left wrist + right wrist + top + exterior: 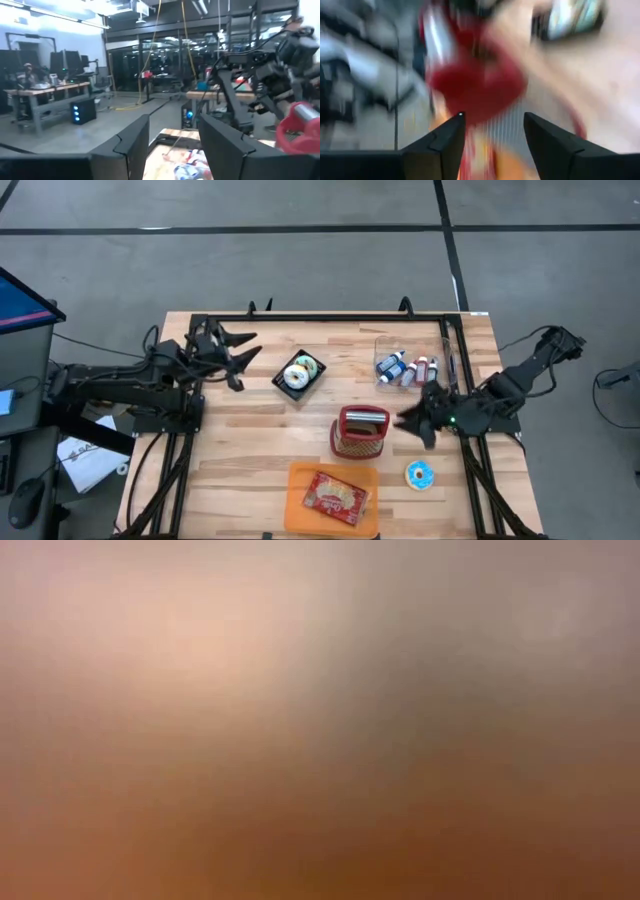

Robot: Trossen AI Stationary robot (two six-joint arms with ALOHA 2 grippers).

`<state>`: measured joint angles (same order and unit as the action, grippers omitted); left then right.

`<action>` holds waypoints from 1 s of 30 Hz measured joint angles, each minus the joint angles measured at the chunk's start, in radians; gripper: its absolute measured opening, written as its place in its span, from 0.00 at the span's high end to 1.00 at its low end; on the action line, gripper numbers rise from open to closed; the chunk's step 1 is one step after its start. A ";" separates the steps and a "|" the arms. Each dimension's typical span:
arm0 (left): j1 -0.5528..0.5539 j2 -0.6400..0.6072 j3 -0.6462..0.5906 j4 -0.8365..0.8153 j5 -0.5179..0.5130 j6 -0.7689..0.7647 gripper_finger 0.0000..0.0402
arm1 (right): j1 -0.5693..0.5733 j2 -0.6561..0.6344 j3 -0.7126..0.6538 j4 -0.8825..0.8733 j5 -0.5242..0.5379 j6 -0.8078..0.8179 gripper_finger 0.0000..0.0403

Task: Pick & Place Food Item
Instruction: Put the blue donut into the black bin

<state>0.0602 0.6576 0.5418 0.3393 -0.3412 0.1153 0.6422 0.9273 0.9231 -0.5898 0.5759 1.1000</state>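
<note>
A ring doughnut with pale icing lies in a black tray [302, 373] left of the table's middle. A blue-iced doughnut [420, 474] lies on the bare wood near the front right. A red snack packet [335, 497] rests on an orange tray [298, 480] at the front. A red basket [360, 431] stands upright at the middle. My left gripper [245, 348] hangs open above the table's far left, left of the black tray, and nothing sits between its fingers [131, 142]. My right gripper [410, 428] is open just right of the basket [475, 85].
A clear box [410, 365] holding small bottles stands at the back right, behind my right gripper. A black frame [330, 317] runs along the table's far edge and down both sides. The low view shows only blur.
</note>
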 joint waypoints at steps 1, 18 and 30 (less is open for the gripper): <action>-0.008 -0.001 0.003 -0.002 -0.003 -0.014 0.59 | 0.008 0.016 0.028 -0.063 -0.064 0.021 0.53; -0.028 0.024 0.032 -0.005 -0.026 -0.047 0.59 | 0.243 0.341 0.198 -0.634 -0.514 0.363 0.42; -0.057 0.040 0.031 -0.007 -0.025 -0.121 0.59 | 0.287 0.402 -0.084 -0.296 -0.477 0.659 0.22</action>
<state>0.0028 0.6979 0.5724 0.3327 -0.3664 -0.0057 0.9288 1.3291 0.8394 -0.8861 0.0989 1.7590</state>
